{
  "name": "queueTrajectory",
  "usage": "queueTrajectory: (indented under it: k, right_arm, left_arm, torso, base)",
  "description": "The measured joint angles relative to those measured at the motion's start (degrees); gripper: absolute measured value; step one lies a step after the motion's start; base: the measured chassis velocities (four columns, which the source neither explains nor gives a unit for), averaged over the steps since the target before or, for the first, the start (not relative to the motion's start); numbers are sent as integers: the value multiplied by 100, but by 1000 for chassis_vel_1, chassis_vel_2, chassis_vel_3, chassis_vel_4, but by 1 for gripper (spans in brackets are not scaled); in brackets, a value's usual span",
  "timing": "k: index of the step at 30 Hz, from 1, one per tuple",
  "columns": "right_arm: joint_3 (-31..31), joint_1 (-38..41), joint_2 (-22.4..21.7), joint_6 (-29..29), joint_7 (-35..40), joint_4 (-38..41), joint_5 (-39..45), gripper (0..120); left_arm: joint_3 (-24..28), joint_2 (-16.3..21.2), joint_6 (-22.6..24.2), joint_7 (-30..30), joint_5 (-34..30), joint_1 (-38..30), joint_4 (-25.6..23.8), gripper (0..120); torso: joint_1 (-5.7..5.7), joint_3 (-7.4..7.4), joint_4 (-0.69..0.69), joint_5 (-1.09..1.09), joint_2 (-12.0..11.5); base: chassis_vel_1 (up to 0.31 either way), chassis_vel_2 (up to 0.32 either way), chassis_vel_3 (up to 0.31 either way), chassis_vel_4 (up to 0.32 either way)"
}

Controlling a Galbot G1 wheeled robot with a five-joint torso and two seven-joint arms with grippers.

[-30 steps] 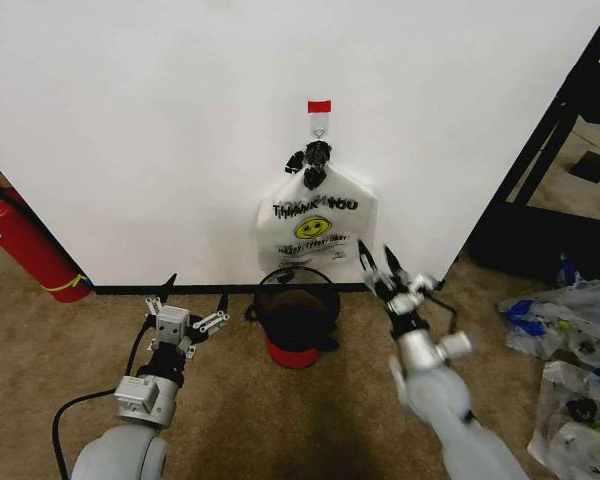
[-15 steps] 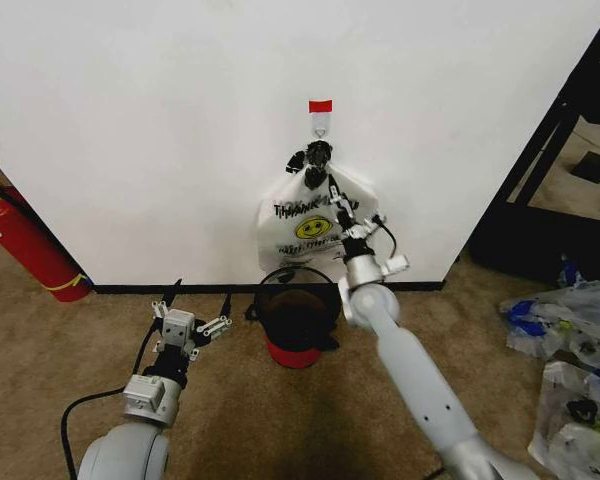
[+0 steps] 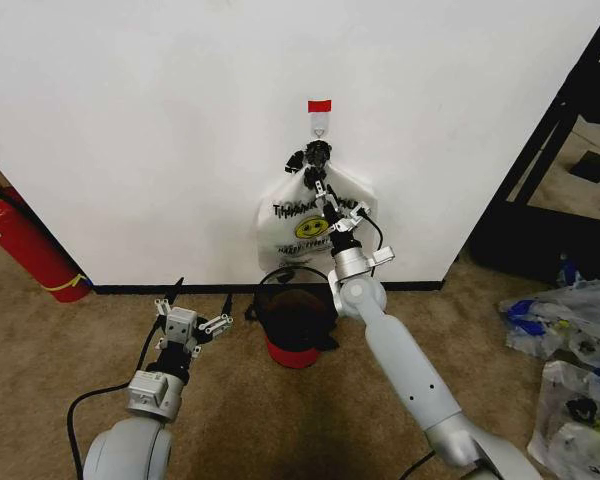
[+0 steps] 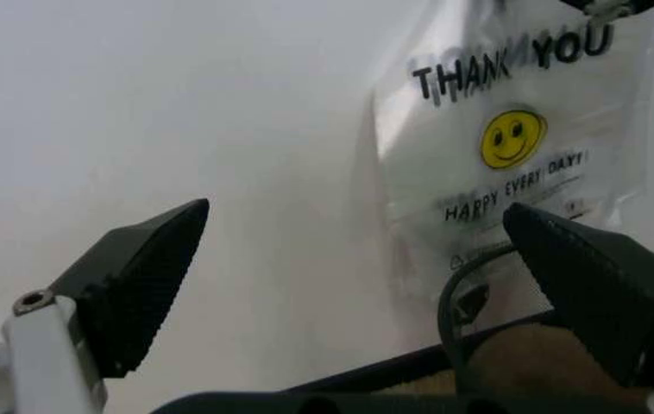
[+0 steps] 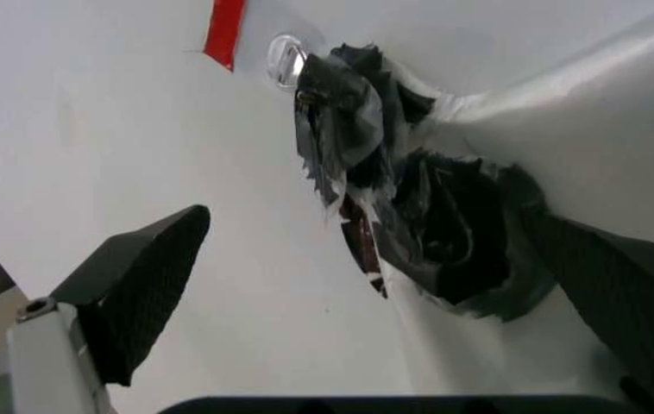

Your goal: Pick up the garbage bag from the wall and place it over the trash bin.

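Observation:
The garbage bag [image 3: 292,226] hangs flat on the white wall from a small hook [image 3: 320,123]. It is whitish, with black THANK YOU print and a yellow smiley [image 4: 512,138]. Its handles are bunched in black tape [image 5: 419,203] just under the hook [image 5: 286,55]. My right gripper [image 3: 340,203] is open against the bag's upper part, its fingers [image 5: 143,276] spread on either side of the taped handles without closing. The trash bin [image 3: 292,354], red with a black rim, stands on the carpet directly below the bag. My left gripper [image 3: 198,301] hovers open low, left of the bin.
A red fire extinguisher [image 3: 30,246] leans at the far left by the wall. A black shelf frame [image 3: 552,150] stands at the right, with several plastic bags [image 3: 570,330] on the floor beside it. A black cable trails behind the left arm.
The right arm swung up and left from beside the bin to the bag's taped handles near the hook. The left gripper barely moved.

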Motion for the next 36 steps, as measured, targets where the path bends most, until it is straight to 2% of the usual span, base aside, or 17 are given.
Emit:
queueTrajectory:
  k: [2,3,5,6,12,15,21,27,29,31,32,36]
  right_arm:
    - [1,9,7,0,-26,-26,-5,97]
    - [6,26,16,-2,-59,-73,-16,89]
    - [13,48,21,-5,-81,-125,-35,82]
    - [13,48,21,-5,-81,-125,-35,82]
    - [18,122,37,-10,-115,-267,-67,57]
    - [12,129,36,-11,-122,-275,-80,52]
    - [-12,109,11,-24,-185,-378,-208,54]
    - [82,176,16,-11,-228,-654,-289,79]
    - [97,190,13,-11,-236,-682,-292,81]
    - [148,219,8,-10,-244,-721,-292,87]
    - [167,221,8,-10,-244,-721,-289,87]
    - [175,217,6,-10,-255,-656,-287,71]
  left_arm:
    - [5,-9,-18,12,7,5,6,100]
    - [6,-15,-44,25,13,26,7,100]
    - [2,-16,-66,35,15,44,7,100]
    - [2,-16,-66,35,15,44,7,100]
    - [0,-52,-133,73,8,88,1,100]
    - [1,-65,-162,93,8,103,1,100]
    - [-8,-57,-208,117,10,124,-3,100]
    - [21,-36,-213,150,20,82,54,100]
    - [26,-36,-216,151,23,78,64,100]
    - [33,-28,-225,152,27,59,94,100]
    - [35,-22,-227,152,27,51,101,100]
    - [35,-13,-230,153,33,36,114,100]
  torso:
    - [0,0,0,0,0]
    - [0,0,-1,0,0]
    - [0,0,0,1,0]
    - [0,0,0,1,0]
    - [-1,0,0,1,0]
    - [-1,0,0,1,0]
    - [-1,0,0,1,0]
    - [-1,0,-1,1,0]
    - [-1,0,-1,1,0]
    - [-1,0,0,1,0]
    - [-1,0,-1,1,0]
    - [-1,0,-1,1,0]
  base:
    - [0,0,0,0]
    - [0,0,0,0]
    - [0,0,0,0]
    - [0,0,0,0]
    - [0,0,0,0]
    - [0,0,0,0]
    - [0,0,0,0]
    - [0,0,0,0]
    - [0,0,0,0]
    - [0,0,0,0]
    - [0,0,0,0]
    - [0,0,0,0]
